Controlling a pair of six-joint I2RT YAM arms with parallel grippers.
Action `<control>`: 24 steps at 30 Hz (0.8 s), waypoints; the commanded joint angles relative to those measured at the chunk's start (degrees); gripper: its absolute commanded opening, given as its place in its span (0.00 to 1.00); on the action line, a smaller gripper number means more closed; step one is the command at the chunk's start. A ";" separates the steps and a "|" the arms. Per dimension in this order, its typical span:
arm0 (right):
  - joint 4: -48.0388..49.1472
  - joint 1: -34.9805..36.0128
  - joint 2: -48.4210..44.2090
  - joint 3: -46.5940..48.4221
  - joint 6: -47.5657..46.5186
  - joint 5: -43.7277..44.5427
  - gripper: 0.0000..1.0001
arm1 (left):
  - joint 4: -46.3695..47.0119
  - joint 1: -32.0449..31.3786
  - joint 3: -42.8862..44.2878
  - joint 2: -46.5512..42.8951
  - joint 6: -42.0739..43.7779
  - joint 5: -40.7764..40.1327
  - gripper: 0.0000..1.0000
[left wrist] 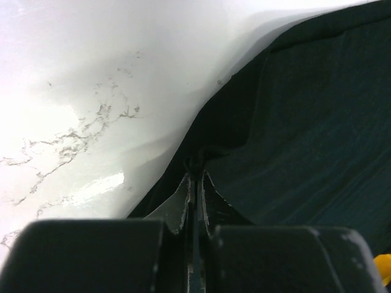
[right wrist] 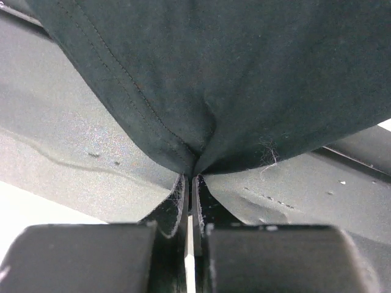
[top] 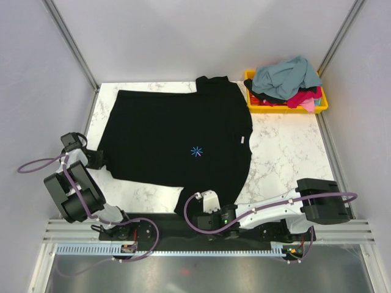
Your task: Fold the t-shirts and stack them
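Note:
A large black t-shirt (top: 177, 140) with a small light-blue starburst mark (top: 196, 152) lies spread flat on the marble table (top: 287, 152). My left gripper (top: 101, 160) is at the shirt's left edge; in the left wrist view its jaws (left wrist: 195, 174) are shut on the black hem (left wrist: 220, 131). My right gripper (top: 194, 213) is at the shirt's near corner by the table's front edge; in the right wrist view its jaws (right wrist: 194, 177) are shut on a pinch of black cloth (right wrist: 232, 79). Grey-blue (top: 287, 74), black, magenta-red (top: 304, 96) and pink shirts are heaped at the back right.
The heaped shirts fill a yellow plastic bin (top: 322, 104) at the table's back right corner. Grey walls with metal posts close in both sides. A black rail (top: 165, 229) with the arm bases and purple cables runs along the near edge.

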 commanded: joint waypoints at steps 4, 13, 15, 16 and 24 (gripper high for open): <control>-6.68 -0.36 -1.26 0.80 0.75 4.77 0.00 | 1.16 0.06 -0.78 -2.68 1.99 2.39 0.02; -28.86 -13.84 -12.87 21.89 -10.55 31.94 0.00 | -1.30 -3.20 -1.74 -8.56 5.42 5.82 0.02; -26.68 -18.70 -13.32 24.62 -19.68 32.21 0.00 | -2.27 -3.20 -1.48 -8.92 6.21 6.35 0.02; -23.53 -23.08 -13.15 26.72 -22.51 31.51 0.00 | -2.53 -3.28 -1.31 -9.09 6.56 6.35 0.02; -11.37 -39.12 -5.23 36.06 -42.05 22.63 0.00 | -7.63 -3.20 3.44 -7.34 11.04 6.70 0.02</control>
